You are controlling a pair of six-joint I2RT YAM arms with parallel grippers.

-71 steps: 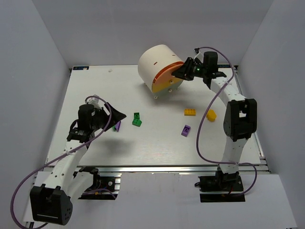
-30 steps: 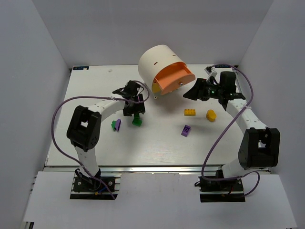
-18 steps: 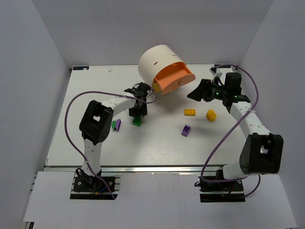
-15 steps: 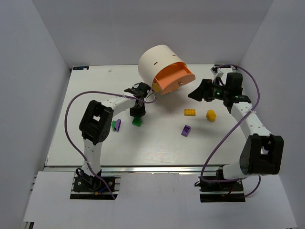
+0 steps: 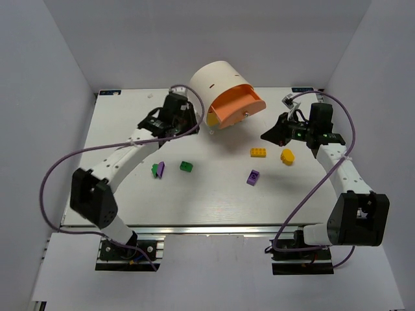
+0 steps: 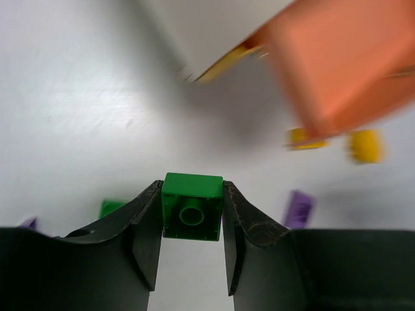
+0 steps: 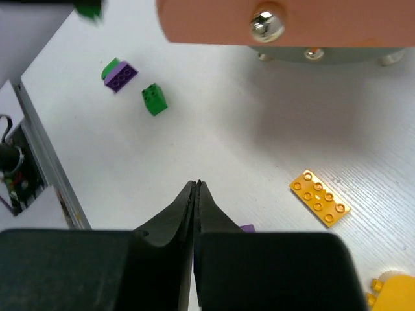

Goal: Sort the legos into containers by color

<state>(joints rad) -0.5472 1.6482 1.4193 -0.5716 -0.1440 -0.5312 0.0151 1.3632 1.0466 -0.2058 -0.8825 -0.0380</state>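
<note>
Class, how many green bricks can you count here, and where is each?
3. One green brick is held in the left gripper; one lies alone on the table; one sits against a purple brick. More could be hidden inside the drum.
</note>
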